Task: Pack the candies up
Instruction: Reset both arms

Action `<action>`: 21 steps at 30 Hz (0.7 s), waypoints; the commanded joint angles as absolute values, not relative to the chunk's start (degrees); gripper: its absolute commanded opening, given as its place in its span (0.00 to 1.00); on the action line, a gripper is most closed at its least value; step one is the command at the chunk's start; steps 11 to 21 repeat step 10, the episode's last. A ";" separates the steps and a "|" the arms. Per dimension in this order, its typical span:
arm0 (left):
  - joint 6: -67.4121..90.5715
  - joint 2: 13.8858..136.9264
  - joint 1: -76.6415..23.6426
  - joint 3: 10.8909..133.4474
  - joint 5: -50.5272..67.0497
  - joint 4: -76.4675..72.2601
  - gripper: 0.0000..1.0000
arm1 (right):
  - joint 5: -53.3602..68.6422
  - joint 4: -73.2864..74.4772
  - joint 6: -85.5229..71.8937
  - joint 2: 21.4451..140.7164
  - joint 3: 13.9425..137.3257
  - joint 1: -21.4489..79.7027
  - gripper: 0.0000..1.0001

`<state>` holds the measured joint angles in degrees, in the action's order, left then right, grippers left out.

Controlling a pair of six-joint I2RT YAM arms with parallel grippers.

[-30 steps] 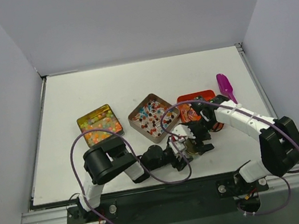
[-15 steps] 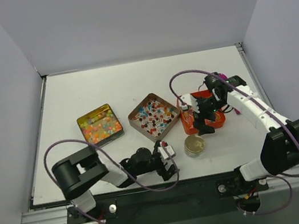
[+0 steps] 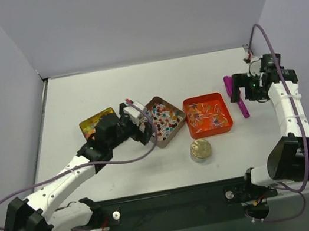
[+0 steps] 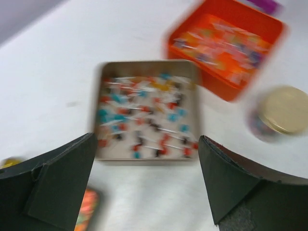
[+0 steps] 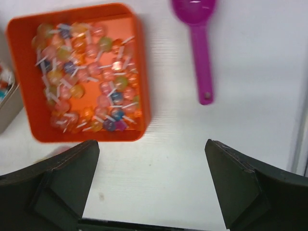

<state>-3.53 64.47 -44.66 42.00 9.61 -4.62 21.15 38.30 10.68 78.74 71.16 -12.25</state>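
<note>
Blur smears the candies (image 4: pixel 144 120) in the left wrist view.

The setting is a robot test cell, probably within a laboratory. A flat white tabletop (image 3: pixel 138 88) is enclosed on three sides by plain pale grey wall panels (image 3: pixel 143 16). A silver aluminium mounting rail (image 3: pixel 63 227) along the near edge carries two black-and-white robot arms (image 3: pixel 290 121) with exposed purple cables (image 3: pixel 256 26).
</note>
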 commanded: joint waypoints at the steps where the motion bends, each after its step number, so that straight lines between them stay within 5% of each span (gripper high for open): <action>1: -5.10 65.04 -26.75 52.28 6.15 2.72 0.97 | 13.19 38.58 -1.41 74.80 73.30 -18.88 1.00; 8: 1.41 61.71 -5.37 55.82 -2.98 -4.38 0.98 | 18.54 38.41 -2.11 70.93 71.90 -23.12 1.00; 21: -4.36 60.13 -4.39 51.18 -5.54 -5.97 0.97 | 21.79 38.41 -2.02 68.65 71.81 -23.20 1.00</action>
